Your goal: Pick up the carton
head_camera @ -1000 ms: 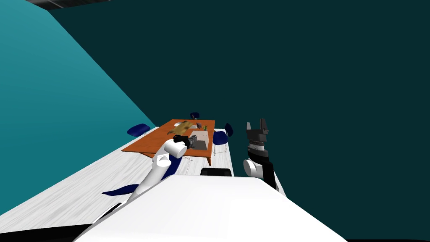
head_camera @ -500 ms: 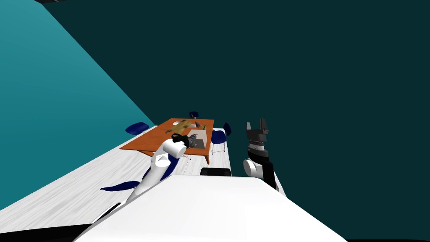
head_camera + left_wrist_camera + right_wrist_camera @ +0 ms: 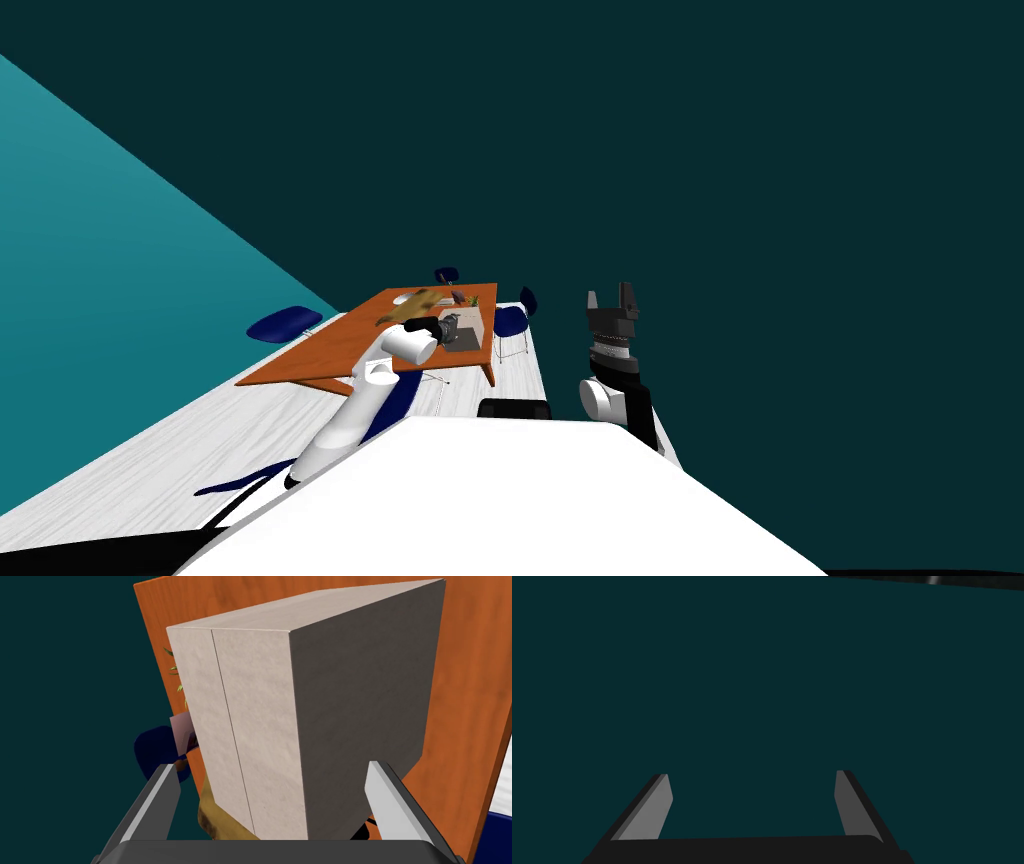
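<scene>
The carton (image 3: 300, 726) is a pale beige box with a seam down one face, standing on the orange table (image 3: 465, 701). My left gripper (image 3: 272, 766) is open, and the carton's near end lies ahead of its two fingers (image 3: 165, 791), with nothing between them. In the head view the left arm reaches over the table and the left gripper (image 3: 450, 327) is at the carton (image 3: 470, 322). My right gripper (image 3: 612, 297) is raised at the right of my chest, open with nothing between its fingers (image 3: 657, 806).
Blue chairs (image 3: 285, 322) (image 3: 510, 320) (image 3: 447, 273) stand around the table (image 3: 320, 360). A yellow-brown thing (image 3: 412, 305) and a small plant (image 3: 474, 299) lie beyond the carton. Teal walls close in on the left and ahead, above a white floor (image 3: 200, 440).
My head view has swung, so the table now sits further left and nearer. The left arm stretches further out over the table toward the carton. The right arm has not moved.
</scene>
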Available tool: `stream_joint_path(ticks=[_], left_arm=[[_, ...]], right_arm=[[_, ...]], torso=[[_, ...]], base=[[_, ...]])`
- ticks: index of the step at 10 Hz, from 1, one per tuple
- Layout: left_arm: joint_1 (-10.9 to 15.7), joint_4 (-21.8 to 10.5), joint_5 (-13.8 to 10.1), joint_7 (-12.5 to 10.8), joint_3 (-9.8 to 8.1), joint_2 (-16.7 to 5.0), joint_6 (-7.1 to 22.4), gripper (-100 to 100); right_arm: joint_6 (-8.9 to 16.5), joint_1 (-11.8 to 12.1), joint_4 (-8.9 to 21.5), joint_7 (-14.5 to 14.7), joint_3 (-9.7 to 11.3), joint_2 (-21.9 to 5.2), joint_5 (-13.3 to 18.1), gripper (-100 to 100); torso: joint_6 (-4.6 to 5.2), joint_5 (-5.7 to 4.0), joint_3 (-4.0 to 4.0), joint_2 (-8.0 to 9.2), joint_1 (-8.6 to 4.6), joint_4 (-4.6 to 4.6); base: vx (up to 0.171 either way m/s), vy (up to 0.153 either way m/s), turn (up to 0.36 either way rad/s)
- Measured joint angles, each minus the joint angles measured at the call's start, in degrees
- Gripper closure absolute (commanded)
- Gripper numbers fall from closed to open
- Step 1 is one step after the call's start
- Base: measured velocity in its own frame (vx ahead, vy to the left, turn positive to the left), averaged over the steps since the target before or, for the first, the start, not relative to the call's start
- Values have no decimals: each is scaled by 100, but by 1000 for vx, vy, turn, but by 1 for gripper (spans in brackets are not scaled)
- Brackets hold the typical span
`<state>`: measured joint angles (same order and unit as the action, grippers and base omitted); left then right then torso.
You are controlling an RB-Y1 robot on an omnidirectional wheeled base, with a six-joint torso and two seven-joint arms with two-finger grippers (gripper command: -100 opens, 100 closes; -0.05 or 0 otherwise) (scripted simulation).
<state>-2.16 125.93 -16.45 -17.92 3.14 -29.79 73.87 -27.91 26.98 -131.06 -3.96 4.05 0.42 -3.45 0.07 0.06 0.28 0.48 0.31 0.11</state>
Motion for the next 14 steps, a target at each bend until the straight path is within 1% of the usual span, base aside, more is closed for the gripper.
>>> stream_joint_path(ticks=[1, 2, 3, 4, 5, 6, 7, 8, 9, 10, 11, 12, 13, 14], left_arm=[[48, -194, 31, -11, -80, 4, 13, -100], [72, -399, 57, -23, -98, 14, 28, -100], [15, -523, 50, -16, -118, 5, -4, -100], [81, -657, 64, 50, -261, -142, -140, -100], [120, -808, 41, 116, -447, -297, -316, -100], [246, -1052, 47, 141, -600, -346, -397, -100], [170, -1160, 65, 132, -699, -350, -411, -100], [157, -1309, 24, 141, -763, -383, -414, -100], [181, -1466, 28, 142, -767, -382, -405, -100], [212, -1651, 45, 140, -752, -371, -414, -100], [293, -1768, 8, 212, -930, -549, -511, -100], [333, -1904, -34, 289, -1144, -715, -661, -100], [404, -2091, -3, 309, -1296, -755, -765, -100], [367, -2211, 17, 301, -1375, -755, -804, -100]], right_arm=[[-1, 3, -1, 0, -1, 0, 0, 0], [-1, 3, -1, 0, -1, 0, 0, 0], [-1, 3, -1, 0, -1, 0, 0, 0], [0, 0, -1, 0, 0, 0, 0, 0], [0, 0, 0, 0, 0, 0, 0, 0], [0, 1, 0, 0, -1, 0, 0, 0], [0, 3, -1, 0, -1, -1, 0, 0], [-1, 4, -1, 0, -2, 0, 0, 0], [-1, 4, -1, 0, -1, 0, 0, 0], [-1, 4, -1, 0, -1, 0, 0, 0], [0, 0, -1, 0, 0, 0, 0, 0], [1, -3, 0, -1, 6, -2, 1, 0], [4, -6, 3, -4, 17, -5, 3, 0], [5, -5, 3, -5, 19, -6, 4, 0]], torso=[[-7, -1, -19, -34, -6, -8], [-7, -2, -33, -56, -12, -13], [-7, -3, -38, -64, -15, -15], [2, -2, -9, -9, -3, -6], [-2, 0, 9, 17, 2, 3], [-1, 0, -3, -7, 4, -1], [-9, 2, -20, -35, 4, -8], [-9, 0, -32, -55, -2, -13], [-7, -1, -38, -65, -7, -15], [-7, -1, -40, -68, -8, -16], [1, -2, -15, -21, 1, -7], [3, -2, 7, 13, -6, 2], [17, -8, 4, 5, -24, 3], [14, -10, -7, -15, -32, -2]], base=[[20, 0, 72], [27, -8, 25], [-179, 39, -394], [-232, 50, -457], [-115, 44, -417], [-25, 32, -180], [13, 4, 30], [24, -4, 27], [19, -4, -2], [-151, 26, -388], [-229, 19, -453], [-136, 14, -374], [-45, 23, -201], [0, 9, -7]])
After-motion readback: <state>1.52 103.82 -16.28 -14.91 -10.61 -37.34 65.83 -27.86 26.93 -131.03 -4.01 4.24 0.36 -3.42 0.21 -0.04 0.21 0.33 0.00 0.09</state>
